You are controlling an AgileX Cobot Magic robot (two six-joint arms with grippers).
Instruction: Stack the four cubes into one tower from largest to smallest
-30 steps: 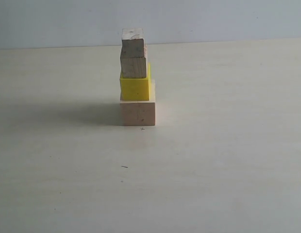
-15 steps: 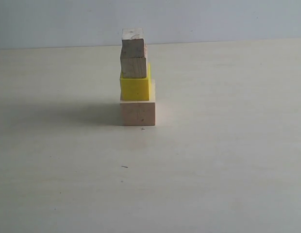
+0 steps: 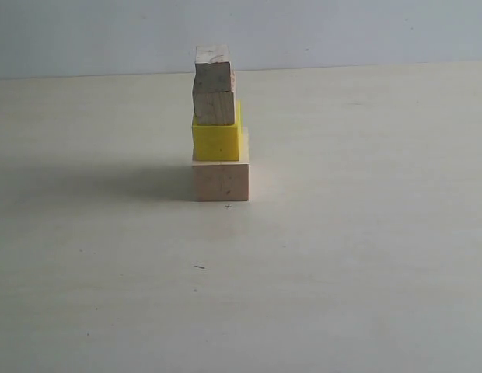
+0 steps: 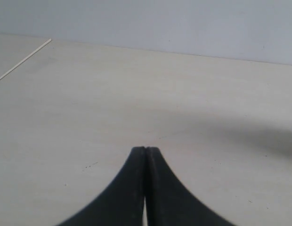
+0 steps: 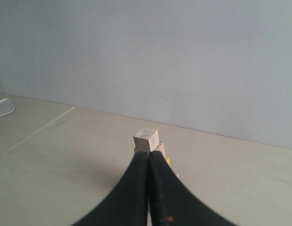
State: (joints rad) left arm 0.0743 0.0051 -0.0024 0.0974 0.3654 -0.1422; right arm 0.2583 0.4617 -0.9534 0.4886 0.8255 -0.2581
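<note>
A: Where's the tower (image 3: 218, 116)?
B: Mid-worktop (image 3: 365, 256): large wood cube (image 3: 221, 181), yellow cube (image 3: 216, 141), medium wood cube (image 3: 214, 107), small wood cube (image 3: 213, 74) topmost.
A: Grippers?
B: Left gripper (image 4: 145, 149), right gripper (image 5: 149, 154): both pressed closed, empty.

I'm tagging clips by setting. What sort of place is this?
Probably a lab test bench: a pale tabletop, a plain grey wall behind, and a tower of cubes standing on it.

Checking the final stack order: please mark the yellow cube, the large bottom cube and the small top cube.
yellow cube (image 3: 216, 142), exterior view, middle of its front face.
large pale wood cube (image 3: 221, 182), exterior view, middle of its front face.
small wood cube (image 3: 214, 76), exterior view, its front face.
</note>
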